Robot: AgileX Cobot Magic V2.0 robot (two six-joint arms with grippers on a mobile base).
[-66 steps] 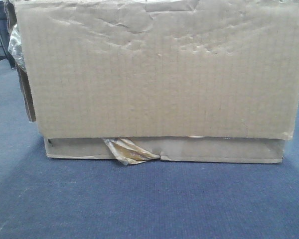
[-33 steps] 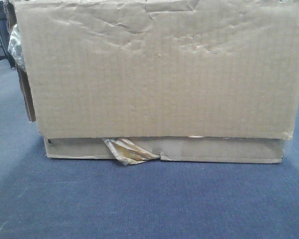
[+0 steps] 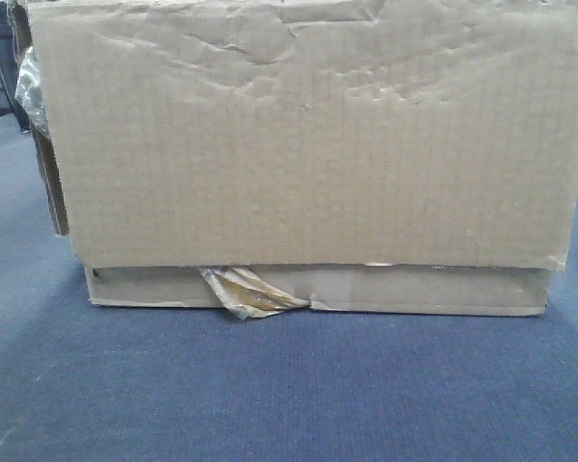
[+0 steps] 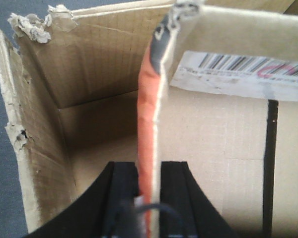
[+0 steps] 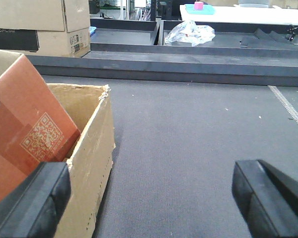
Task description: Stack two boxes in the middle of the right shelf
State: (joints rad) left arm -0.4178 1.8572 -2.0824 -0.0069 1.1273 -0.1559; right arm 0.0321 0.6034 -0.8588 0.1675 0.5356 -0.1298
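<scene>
A wide brown corrugated box with a wrinkly face fills the front view, standing on blue carpet. A scrap of yellowish tape hangs at its lower edge. In the left wrist view my left gripper is shut on an upright orange panel in the open box, a black finger on each side. My right gripper is open, its left finger over the box's wall and its right finger over bare carpet. The shelf is out of view.
A barcode label sits on the orange panel. The orange panel with a QR code leans inside the box. Pale cartons stand at the back left, and low dark platforms cross the back of the carpet.
</scene>
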